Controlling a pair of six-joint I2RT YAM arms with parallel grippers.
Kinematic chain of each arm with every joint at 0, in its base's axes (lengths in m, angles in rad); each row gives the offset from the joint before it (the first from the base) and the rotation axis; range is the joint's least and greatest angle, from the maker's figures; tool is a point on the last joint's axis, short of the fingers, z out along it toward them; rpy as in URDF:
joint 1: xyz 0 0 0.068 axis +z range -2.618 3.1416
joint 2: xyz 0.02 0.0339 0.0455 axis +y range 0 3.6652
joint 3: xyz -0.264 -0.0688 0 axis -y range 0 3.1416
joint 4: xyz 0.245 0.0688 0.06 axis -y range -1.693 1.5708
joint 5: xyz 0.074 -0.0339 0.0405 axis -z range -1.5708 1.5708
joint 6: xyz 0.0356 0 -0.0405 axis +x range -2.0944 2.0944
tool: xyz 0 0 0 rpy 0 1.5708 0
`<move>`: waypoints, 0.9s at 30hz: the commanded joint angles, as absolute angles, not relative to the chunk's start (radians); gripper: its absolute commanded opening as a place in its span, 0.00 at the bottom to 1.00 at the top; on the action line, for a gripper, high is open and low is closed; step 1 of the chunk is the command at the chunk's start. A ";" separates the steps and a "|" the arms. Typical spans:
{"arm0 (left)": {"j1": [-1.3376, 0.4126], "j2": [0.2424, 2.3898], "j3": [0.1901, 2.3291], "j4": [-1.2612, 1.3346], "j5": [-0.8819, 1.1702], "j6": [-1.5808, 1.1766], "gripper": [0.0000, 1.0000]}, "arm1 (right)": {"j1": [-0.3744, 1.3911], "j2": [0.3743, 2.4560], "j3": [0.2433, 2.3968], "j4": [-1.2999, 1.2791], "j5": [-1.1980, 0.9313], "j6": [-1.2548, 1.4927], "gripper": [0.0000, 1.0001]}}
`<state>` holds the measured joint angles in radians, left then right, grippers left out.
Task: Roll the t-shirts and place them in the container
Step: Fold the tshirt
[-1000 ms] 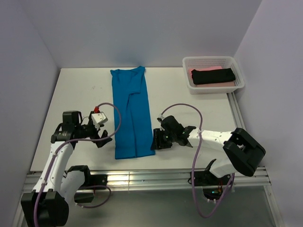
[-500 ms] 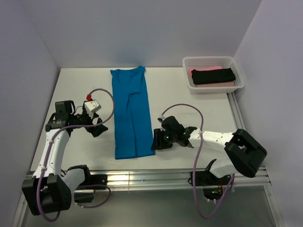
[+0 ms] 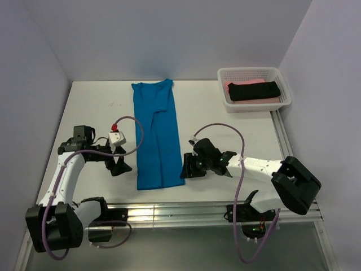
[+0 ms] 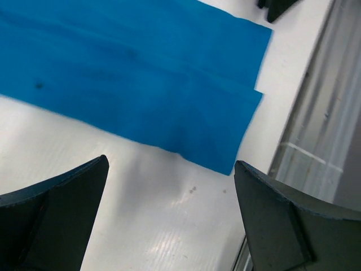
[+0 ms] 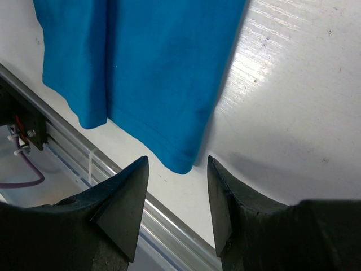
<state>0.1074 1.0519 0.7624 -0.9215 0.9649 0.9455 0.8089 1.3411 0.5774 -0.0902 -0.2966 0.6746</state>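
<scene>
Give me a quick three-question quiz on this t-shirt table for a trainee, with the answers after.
1. True or false: the blue t-shirt is already rolled up.
2. What lies in the white basket? A) a black t-shirt on pink cloth; B) a red towel; C) nothing.
3. Which gripper is closest to the blue t-shirt's near right corner?
Key: 1 false, it lies flat in a long strip. 2 A. 3 the right gripper, jaws open.

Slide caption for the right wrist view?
Right gripper, jaws open, poised over the near hem corner of the folded blue t-shirt lying flat on the white table.
</scene>
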 commanded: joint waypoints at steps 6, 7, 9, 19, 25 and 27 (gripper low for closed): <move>-0.156 0.965 0.727 -1.005 0.893 1.061 0.99 | 0.815 1.357 0.611 -0.066 -0.284 0.673 0.53; -0.156 0.966 0.729 -1.006 0.894 1.065 0.97 | 0.813 1.361 0.611 -0.060 -0.287 0.675 0.53; -0.158 0.962 0.724 -0.994 0.893 1.052 0.99 | 0.813 1.371 0.617 -0.058 -0.290 0.675 0.53; -0.186 0.874 0.798 -0.869 1.087 0.814 1.00 | 0.813 1.362 0.678 -0.127 -0.273 0.643 0.53; -0.190 0.782 0.740 -0.620 1.055 0.508 1.00 | 0.815 1.324 0.643 -0.104 -0.271 0.657 0.54; -0.201 0.781 0.720 -0.546 1.016 0.427 0.99 | 0.815 1.322 0.634 -0.100 -0.272 0.657 0.54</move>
<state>-0.1890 0.8021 0.7418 -0.7330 1.0428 0.6376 0.8089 1.3594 0.6388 -0.1146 -0.2825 0.6609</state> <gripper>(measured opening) 0.995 0.536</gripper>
